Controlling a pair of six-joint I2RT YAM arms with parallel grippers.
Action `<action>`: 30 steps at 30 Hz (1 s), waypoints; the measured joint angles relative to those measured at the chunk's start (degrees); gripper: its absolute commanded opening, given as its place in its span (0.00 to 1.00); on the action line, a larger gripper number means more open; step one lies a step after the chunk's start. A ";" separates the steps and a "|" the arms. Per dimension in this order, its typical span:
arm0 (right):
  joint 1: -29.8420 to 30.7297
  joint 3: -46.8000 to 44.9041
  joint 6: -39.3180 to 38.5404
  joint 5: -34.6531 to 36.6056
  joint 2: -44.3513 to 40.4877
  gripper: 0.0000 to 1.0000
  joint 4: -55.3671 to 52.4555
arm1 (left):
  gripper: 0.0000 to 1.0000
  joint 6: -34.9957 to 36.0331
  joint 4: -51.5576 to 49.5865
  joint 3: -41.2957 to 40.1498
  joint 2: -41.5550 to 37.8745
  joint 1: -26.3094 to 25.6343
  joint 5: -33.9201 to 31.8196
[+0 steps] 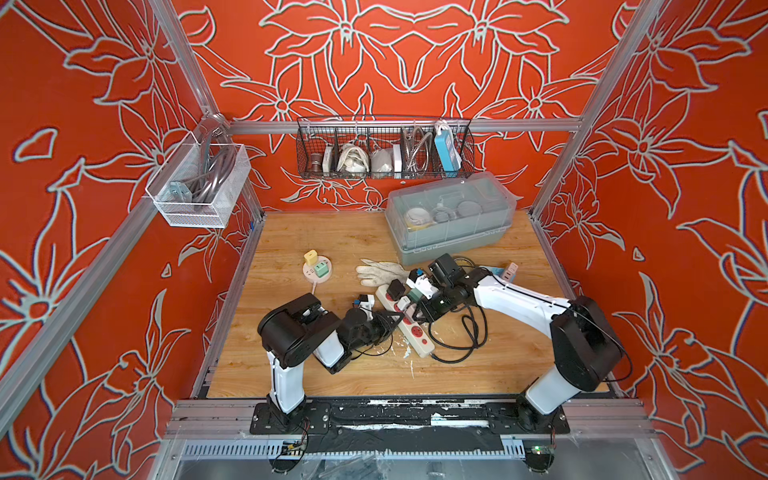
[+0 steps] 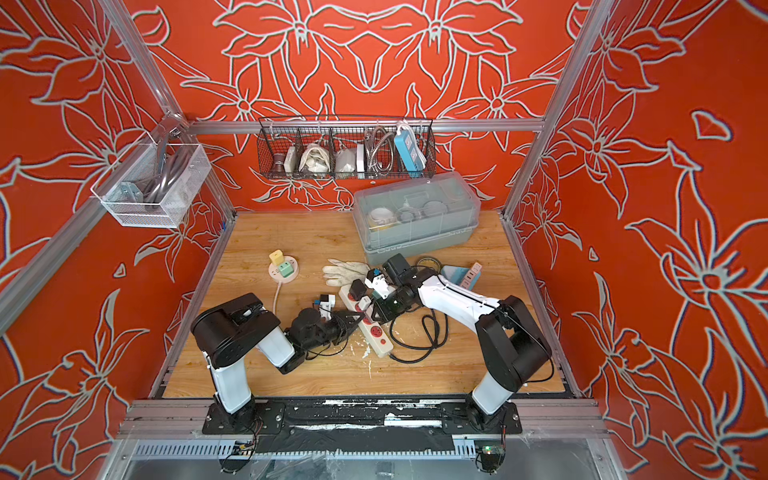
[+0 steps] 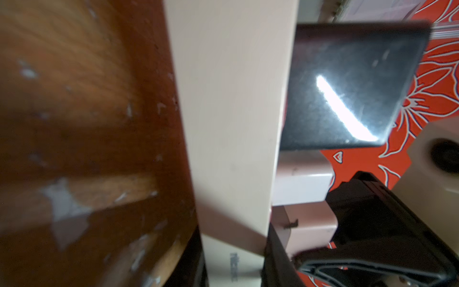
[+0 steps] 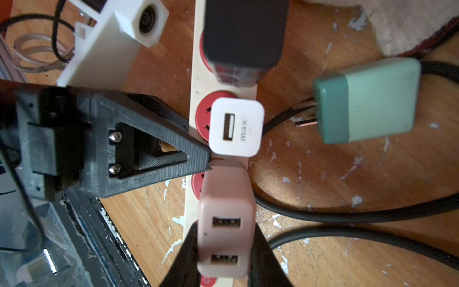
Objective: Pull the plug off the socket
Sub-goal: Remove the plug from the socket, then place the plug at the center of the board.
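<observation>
A white power strip point(image 1: 415, 338) point(image 2: 376, 334) with red sockets lies on the wooden table. My left gripper point(image 1: 397, 322) point(image 3: 233, 268) is shut on the strip's point(image 3: 231, 124) long sides. My right gripper point(image 1: 417, 311) point(image 4: 224, 248) is shut on a pink two-port plug point(image 4: 226, 236) point(image 3: 310, 228) that stands over the strip point(image 4: 198, 82). The pink body hides its prongs, so I cannot tell if they sit in a socket. A white plug point(image 4: 236, 126) and a black plug point(image 4: 244, 34) stay in the neighbouring sockets.
A green plug point(image 4: 367, 102) lies loose beside the strip, prongs showing. The strip's black cable point(image 1: 465, 336) coils to the right. Gloves point(image 1: 380, 272), a round socket with plugs point(image 1: 318, 268) and a lidded grey box point(image 1: 449, 220) lie further back. Wire baskets point(image 1: 384, 149) hang on the wall.
</observation>
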 measured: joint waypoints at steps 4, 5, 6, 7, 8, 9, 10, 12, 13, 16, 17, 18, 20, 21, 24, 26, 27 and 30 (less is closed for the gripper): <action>-1.66 1.88 -1.90 1.18 -7.80 0.00 -1.60 | 0.00 -0.87 -2.08 -0.15 -0.59 0.42 -2.43; -1.86 2.34 -1.99 1.14 -8.94 0.00 -1.31 | 0.00 -0.92 -2.16 -0.15 -0.70 0.48 -2.80; -1.92 2.75 -1.97 1.05 -9.81 0.00 -0.94 | 0.00 -0.98 -2.25 -0.15 -0.76 0.50 -3.17; -1.90 2.89 -1.88 0.85 -10.14 0.00 -0.55 | 0.00 -1.05 -2.34 -0.15 -0.87 0.50 -3.45; -1.92 2.89 -1.55 0.76 -10.08 0.00 -0.33 | 0.00 -1.05 -2.51 -0.17 -1.05 0.50 -3.67; -2.01 2.84 -0.87 0.81 -9.62 0.00 -0.24 | 0.00 -1.05 -2.78 -0.28 -1.36 0.50 -4.02; -2.05 2.56 -0.13 0.85 -9.05 0.00 0.15 | 0.00 -1.07 -2.89 -0.59 -1.75 0.50 -4.50; -2.54 1.14 2.19 1.33 -8.07 0.00 1.68 | 0.00 -1.14 -3.17 -1.57 -2.84 0.61 -5.22; -2.84 0.31 3.30 1.90 -7.69 0.00 2.36 | 0.00 -1.14 -3.69 -2.19 -3.76 0.76 -5.51; -3.56 -2.34 6.97 3.26 -6.19 0.06 4.55 | 0.00 -1.09 -5.97 -3.52 -6.58 1.05 -6.10; -3.74 -2.89 7.69 3.41 -5.57 0.08 5.16 | 0.00 -1.07 -6.91 -3.85 -7.58 1.16 -6.23; -3.89 -3.34 8.68 3.43 -4.63 0.11 5.77 | 0.00 -1.01 -8.07 -4.13 -8.70 1.20 -6.43; -3.91 -3.63 10.21 3.21 -2.34 0.18 6.78 | 0.00 -0.79 -10.60 -4.48 -10.80 1.22 -6.82; -3.91 -3.61 10.82 2.99 -1.03 0.22 7.43 | 0.00 -0.59 -11.96 -4.59 -11.96 1.22 -6.99; -3.91 -3.63 12.41 2.36 2.84 0.30 9.09 | 0.00 -0.13 -15.72 -4.79 -15.15 1.27 -7.34; -3.91 -3.65 13.35 2.43 4.83 0.41 9.77 | 0.00 0.15 -18.34 -4.79 -17.07 1.27 -7.56; -3.91 -3.69 13.75 2.58 5.38 0.46 9.92 | 0.00 0.37 -19.74 -4.79 -18.10 1.29 -7.67; -3.91 -3.78 14.86 4.61 5.35 0.58 10.14 | 0.00 1.03 -23.04 -5.03 -20.72 1.33 -7.89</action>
